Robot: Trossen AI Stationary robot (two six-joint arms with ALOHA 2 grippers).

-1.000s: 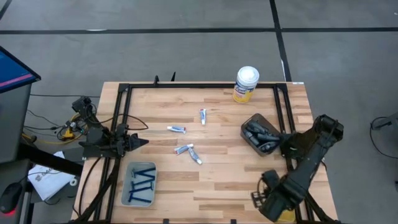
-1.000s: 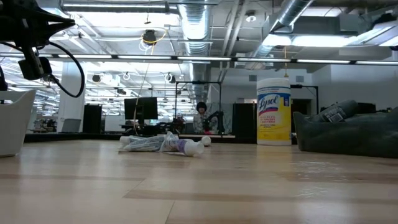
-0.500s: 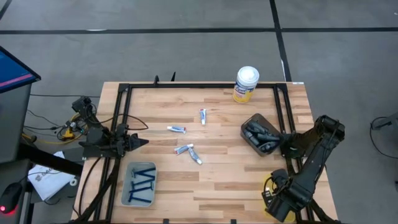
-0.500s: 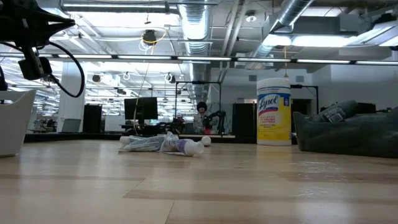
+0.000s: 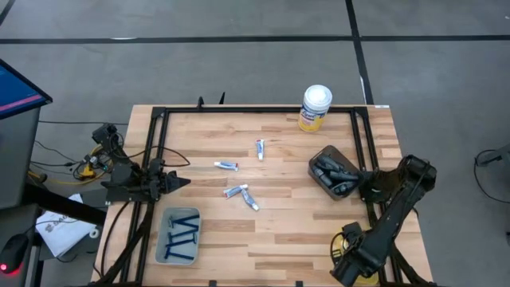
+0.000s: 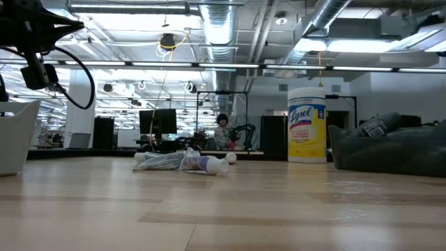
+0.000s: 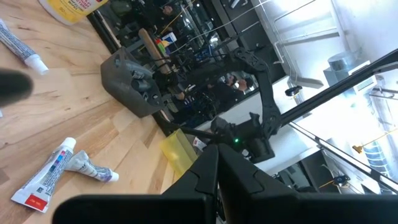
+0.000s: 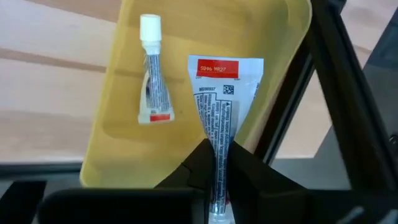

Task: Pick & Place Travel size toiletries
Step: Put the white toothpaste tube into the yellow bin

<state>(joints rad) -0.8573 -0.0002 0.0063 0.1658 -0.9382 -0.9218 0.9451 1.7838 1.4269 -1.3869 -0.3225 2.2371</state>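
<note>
Wood table [image 5: 279, 215] fills mid-frame. Yellow tray [image 8: 124, 93] sits lower right w/ 1 tube [image 8: 151, 71] lying inside. Right gripper [image 8: 217, 171] over it, fingers pinched on a 2nd tube [image 8: 221, 118]. Left gripper [image 5: 182, 182], mid-left, fingers together. 4 loose tubes [image 5: 241, 191] centre.

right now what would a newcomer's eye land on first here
Probably the right end effector shut on a white tube, held over the yellow tray at the table's near right corner, where another small tube already lies. Next, the tall yellow canister at the far edge, and the loose tubes scattered mid-table.
</note>
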